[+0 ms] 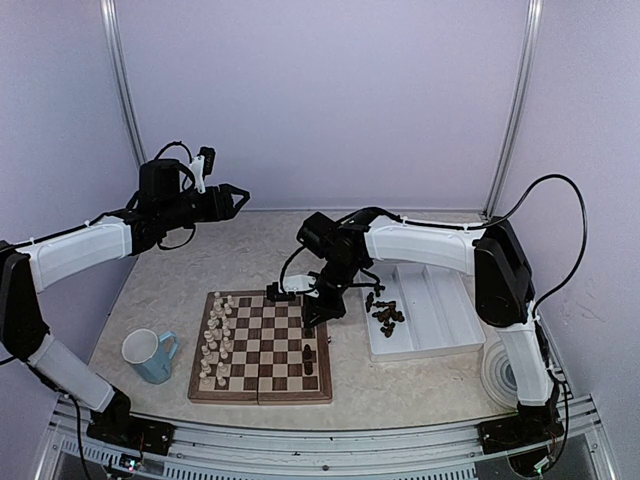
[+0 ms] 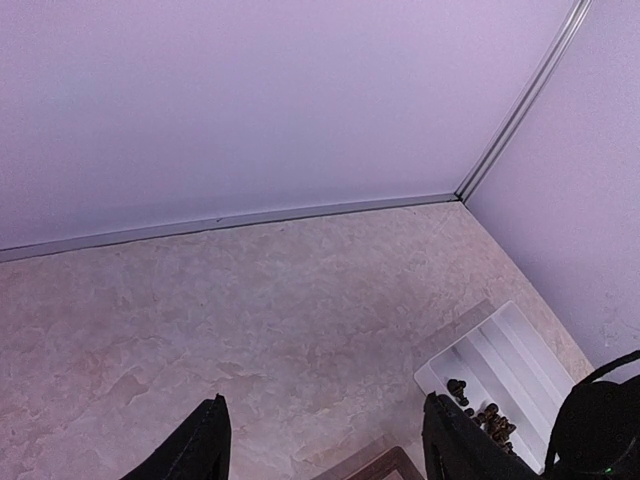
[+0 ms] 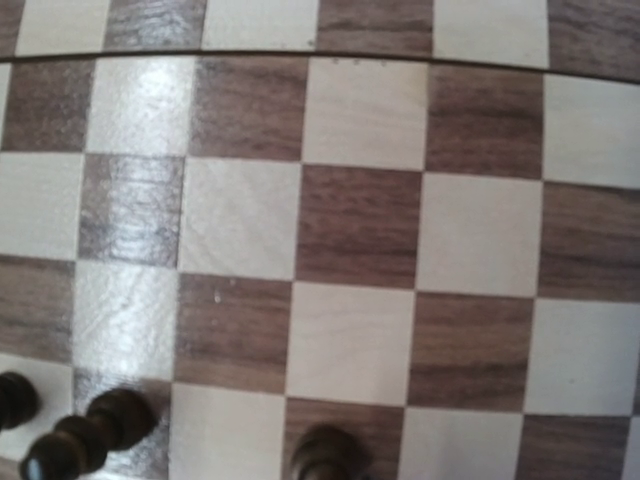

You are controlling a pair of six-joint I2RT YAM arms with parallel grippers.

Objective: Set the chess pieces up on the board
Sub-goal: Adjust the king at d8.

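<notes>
Dark chess pieces [image 1: 308,358] stand on board [image 1: 262,352] near right pincer [image 1: 314,322].

In the right wrist view, the dark pieces [image 3: 112,420] were cut off by the bottom edge, so their kinds could not be told. From above, the right gripper [image 1: 313,322] was a small dark shape over the board [image 1: 262,350], its jaws unreadable. The left wrist view cropped the left gripper [image 2: 322,425] to two finger stubs, and a black arm part [image 2: 595,430] hid the tray [image 2: 510,345] at its near corner.
</notes>
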